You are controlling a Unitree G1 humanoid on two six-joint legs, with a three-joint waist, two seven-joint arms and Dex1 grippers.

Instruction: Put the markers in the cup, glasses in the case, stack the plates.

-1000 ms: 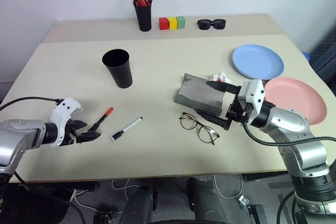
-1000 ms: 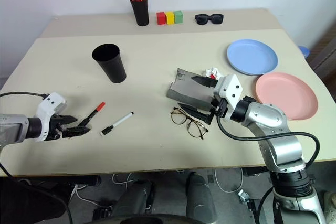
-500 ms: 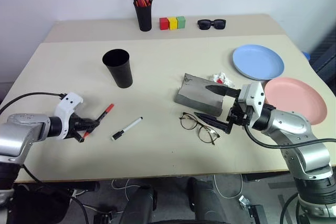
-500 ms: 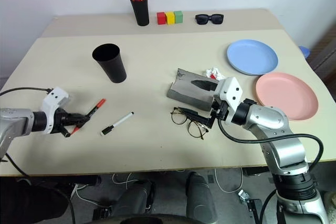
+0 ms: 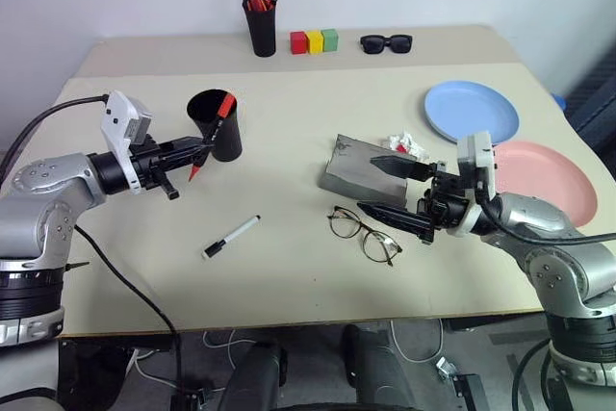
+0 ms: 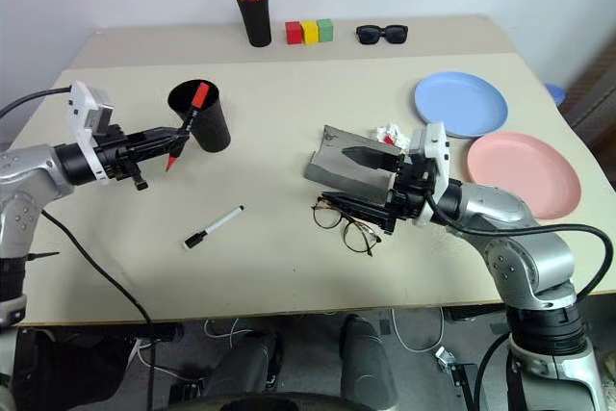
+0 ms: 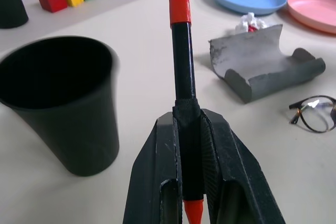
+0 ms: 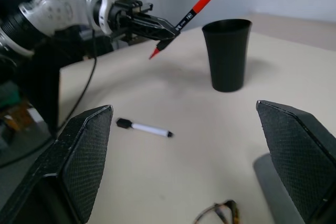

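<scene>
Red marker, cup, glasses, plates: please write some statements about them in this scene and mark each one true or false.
1. The left gripper is shut on the red marker. True.
2. The red marker is already inside the cup. False: it is held in the air beside the cup.
3. The white marker lies on the table. True.
4. The glasses are inside the case. False: they lie on the table in front of the case.
5. The pink plate is stacked on the blue plate. False: they lie side by side.
</scene>
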